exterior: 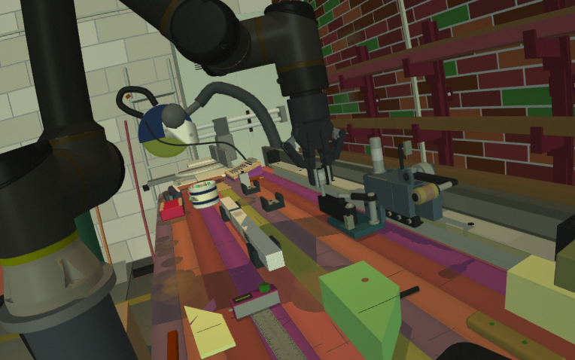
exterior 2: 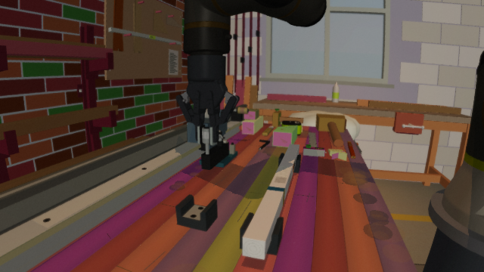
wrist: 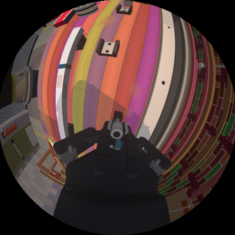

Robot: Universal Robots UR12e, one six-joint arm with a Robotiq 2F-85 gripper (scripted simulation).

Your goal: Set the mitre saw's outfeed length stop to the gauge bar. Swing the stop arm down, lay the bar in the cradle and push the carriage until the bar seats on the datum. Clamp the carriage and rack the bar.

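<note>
The stop arm's upright grey pin [exterior: 322,176] [exterior 2: 205,138] [wrist: 116,132] rises from a black block [exterior: 335,206] on a teal base, just left of the grey-blue carriage [exterior: 398,193] on the rail. That pin is gripped from above by my closed gripper [exterior: 321,175] [exterior 2: 206,139] [wrist: 117,134]. The pale gauge bar [exterior: 254,231] [exterior 2: 270,200] [wrist: 65,66] lies apart in its dark rack brackets on the striped bench. Two empty black cradle blocks [exterior: 271,201] [exterior 2: 196,212] [wrist: 107,47] stand between the bar and the rail.
A striped round tub [exterior: 203,193] and a red box [exterior: 171,209] sit at the bench's far end near the mitre saw [exterior: 167,129]. A green block [exterior: 360,305], yellow blocks and a gauge lie at the near end. Brick wall and shelves run behind the rail.
</note>
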